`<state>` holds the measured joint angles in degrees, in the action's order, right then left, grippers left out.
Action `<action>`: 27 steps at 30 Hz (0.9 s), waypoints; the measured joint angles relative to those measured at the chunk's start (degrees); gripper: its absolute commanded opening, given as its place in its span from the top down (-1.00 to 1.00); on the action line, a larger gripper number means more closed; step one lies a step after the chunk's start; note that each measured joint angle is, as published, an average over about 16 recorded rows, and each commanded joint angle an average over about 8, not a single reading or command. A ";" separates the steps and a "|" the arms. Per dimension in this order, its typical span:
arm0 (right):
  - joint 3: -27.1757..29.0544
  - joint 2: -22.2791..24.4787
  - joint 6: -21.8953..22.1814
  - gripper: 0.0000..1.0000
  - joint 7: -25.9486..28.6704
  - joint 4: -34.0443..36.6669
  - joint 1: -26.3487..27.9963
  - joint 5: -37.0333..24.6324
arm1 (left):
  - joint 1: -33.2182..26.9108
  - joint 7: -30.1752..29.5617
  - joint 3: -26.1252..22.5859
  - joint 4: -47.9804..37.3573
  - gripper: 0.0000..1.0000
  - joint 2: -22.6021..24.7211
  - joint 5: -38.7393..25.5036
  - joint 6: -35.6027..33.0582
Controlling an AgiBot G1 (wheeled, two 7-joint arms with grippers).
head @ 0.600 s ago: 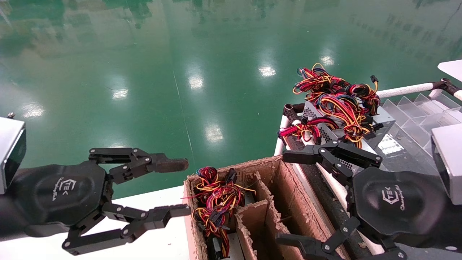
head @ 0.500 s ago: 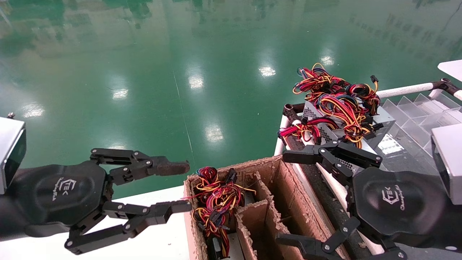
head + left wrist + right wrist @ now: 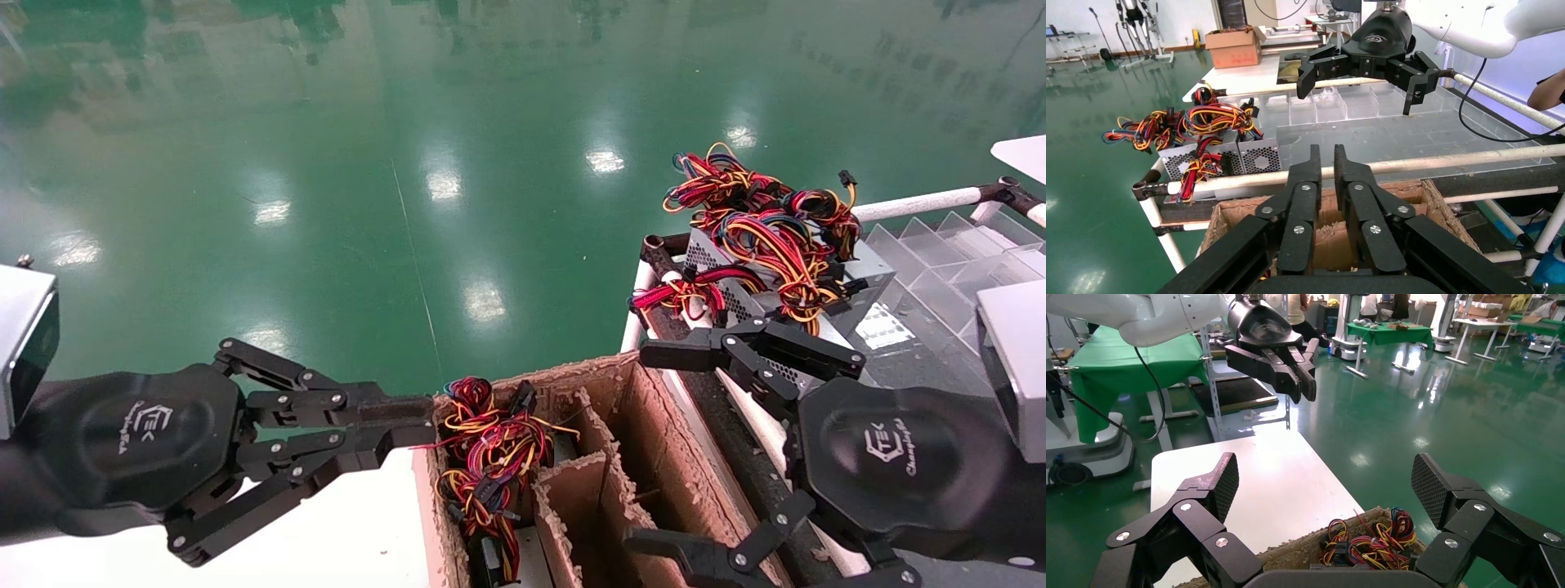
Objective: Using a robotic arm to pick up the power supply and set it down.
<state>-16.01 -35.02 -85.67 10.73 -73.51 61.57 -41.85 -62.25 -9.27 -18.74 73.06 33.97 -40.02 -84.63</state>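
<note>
- Since the earlier frame, the left gripper has clenched its fingers together on nothing, just beside the cardboard box.
- Right gripper hangs released, fingers wide, above the box.
- Power supply lies on the rack, beyond the right gripper.
- Risk: loose wires could snag a finger during the grasp.

The left pincer sits low on the left side, pointing to the right. Its two black fingers are pressed close together, holding nothing. The right pincer sits low on the right side. Its two fingers are spread wide apart, with nothing between them. Each pincer has a round black body and a silver wrist block behind it.
</note>
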 measured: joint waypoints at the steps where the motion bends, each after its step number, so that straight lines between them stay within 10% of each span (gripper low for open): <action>1: 0.00 0.00 0.00 -1.00 0.00 0.00 0.00 0.00 | 0.00 0.00 0.00 0.00 1.00 0.00 0.00 0.00; 4: 0.00 0.00 0.00 -1.00 0.00 0.00 0.00 0.00 | 0.00 0.00 0.00 0.00 0.88 0.00 0.00 0.00; 12: -0.02 0.03 0.18 -1.00 -0.03 0.11 -0.01 -0.19 | 0.00 0.00 0.00 0.00 -1.00 0.00 0.00 0.00; 27: -4.05 -2.91 6.72 -1.00 -2.99 0.15 1.90 -13.11 | -0.02 0.02 -0.02 -0.03 -1.00 0.00 0.01 -0.01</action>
<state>-20.06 -37.93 -78.95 7.74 -73.35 63.47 -54.97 -62.26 -9.26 -18.76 73.03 33.97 -40.01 -84.64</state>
